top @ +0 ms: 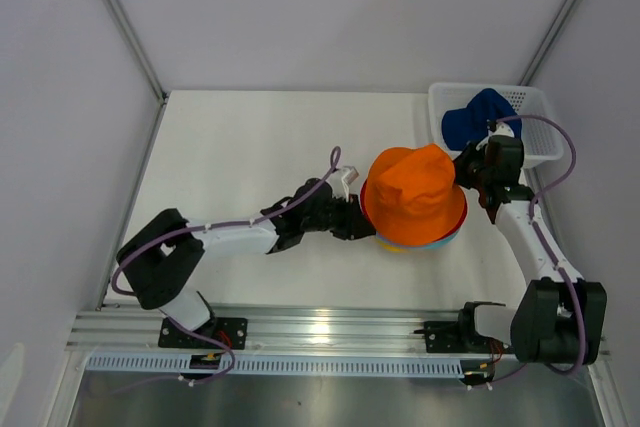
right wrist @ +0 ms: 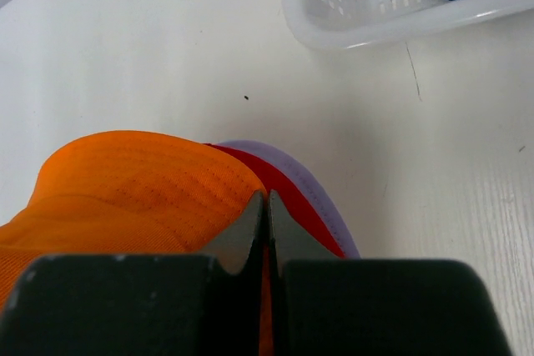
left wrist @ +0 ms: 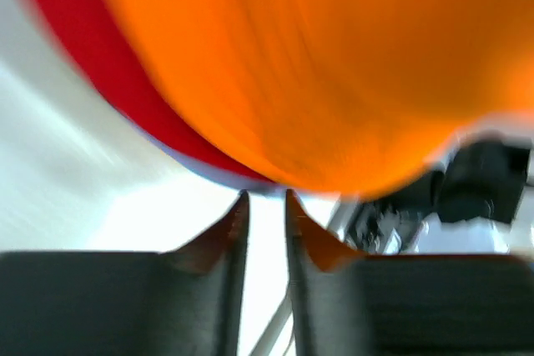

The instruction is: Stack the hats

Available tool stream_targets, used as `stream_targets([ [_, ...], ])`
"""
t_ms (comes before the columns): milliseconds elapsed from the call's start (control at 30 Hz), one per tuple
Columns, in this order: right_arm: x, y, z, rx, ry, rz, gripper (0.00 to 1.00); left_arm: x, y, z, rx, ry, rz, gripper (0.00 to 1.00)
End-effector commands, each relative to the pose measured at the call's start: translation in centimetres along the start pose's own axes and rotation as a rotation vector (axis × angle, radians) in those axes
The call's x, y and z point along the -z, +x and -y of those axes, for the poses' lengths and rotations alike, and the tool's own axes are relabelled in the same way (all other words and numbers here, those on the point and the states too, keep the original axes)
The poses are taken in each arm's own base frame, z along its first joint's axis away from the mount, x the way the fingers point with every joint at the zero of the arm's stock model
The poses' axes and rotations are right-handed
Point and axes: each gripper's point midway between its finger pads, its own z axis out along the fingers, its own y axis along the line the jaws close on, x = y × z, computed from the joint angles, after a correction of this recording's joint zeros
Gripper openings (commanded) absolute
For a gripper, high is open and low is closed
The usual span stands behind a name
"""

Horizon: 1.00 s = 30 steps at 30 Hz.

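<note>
From above, the orange hat [top: 413,195] sits crown up on top of the stack right of the table's [top: 240,147] middle, with slivers of a teal brim [top: 445,237] under its near edge. The dark blue hat [top: 475,117] lies in the white mesh basket [top: 536,97] at the far right corner. The left gripper [top: 355,219] is at the stack's left edge and the right gripper [top: 466,171] at its right edge.

The left wrist view is blurred. The fingers [left wrist: 238,223] stand narrowly parted with bare table between them, just short of the orange hat [left wrist: 317,64] and the red brim [left wrist: 75,47] under it.

In the right wrist view the fingers [right wrist: 246,218] are pressed together at the edge of the orange brim [right wrist: 133,189], above the red hat [right wrist: 288,198] and the lavender hat [right wrist: 313,189]. They may be pinching fabric, but I cannot tell.
</note>
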Motion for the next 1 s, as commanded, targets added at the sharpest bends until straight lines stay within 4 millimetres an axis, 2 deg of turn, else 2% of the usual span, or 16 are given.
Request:
stream_targets([
  [0,-1.8,-0.6,-0.5,0.058,-0.017,-0.028,0.0,1.5,0.7,1.2,-0.1,-0.016,-0.034,0.29],
  [67,-3.1,-0.6,-1.0,0.086,-0.044,-0.052,0.0,2.4,1.2,0.0,-0.1,-0.07,-0.033,0.37],
  [100,-3.3,-1.6,-1.7,0.1,-0.062,-0.041,0.0,3.3,0.3,0.4,-0.111,-0.076,0.0,0.45],
  [167,-4.4,-1.0,-3.2,0.152,-0.116,-0.079,0.0,4.7,-0.4,-0.7,-0.108,-0.142,0.051,0.5],
  [200,-4.7,-1.7,-4.0,0.169,-0.138,-0.069,0.0,6.0,-1.6,-0.1,-0.11,-0.128,0.102,0.56],
  [333,-6.0,-2.3,-6.3,0.227,-0.25,-0.077,0.04,9.8,-7.3,-0.7,-0.092,-0.139,0.285,0.67],
  [400,-6.4,-2.6,-7.0,0.265,-0.288,-0.076,0.08,10.9,-10.2,-0.4,-0.109,-0.115,0.359,0.72],
  [433,-6.4,-3.3,-8.0,0.281,-0.326,-0.066,0.08,11.3,-11.7,-1.8,-0.099,-0.139,0.394,0.73],
  [500,-7.2,-3.3,-8.4,0.317,-0.366,-0.082,0.11,11.7,-15.2,-1.5,-0.126,-0.112,0.458,0.78],
  [533,-7.1,-3.9,-9.7,0.342,-0.431,-0.081,0.12,10.3,-15.2,-3.0,-0.114,-0.13,0.434,0.8],
  [633,-8.6,-3.4,-10.4,0.378,-0.489,-0.127,0.15,8.3,-18.3,-3.7,-0.116,-0.082,0.451,0.83],
  [733,-10.1,-3.5,-12.0,0.398,-0.529,-0.167,0.17,7.0,-19.6,-2.8,-0.108,0.017,0.451,0.83],
  [767,-10.3,-4.3,-12.8,0.411,-0.541,-0.153,0.19,6.1,-19.4,-3.4,-0.087,0.024,0.437,0.83],
  [800,-11.2,-3.1,-13.0,0.412,-0.54,-0.191,0.21,5.8,-19.3,-3.3,-0.077,0.037,0.43,0.83],
  [867,-11.9,-3.6,-13.7,0.43,-0.524,-0.185,0.29,4.7,-19.1,-4.0,-0.039,0.037,0.415,0.83],
  [967,-13.2,-3.9,-12.7,0.397,-0.434,-0.194,0.42,4.1,-19.1,-4.0,-0.008,0.072,0.408,0.83],
])
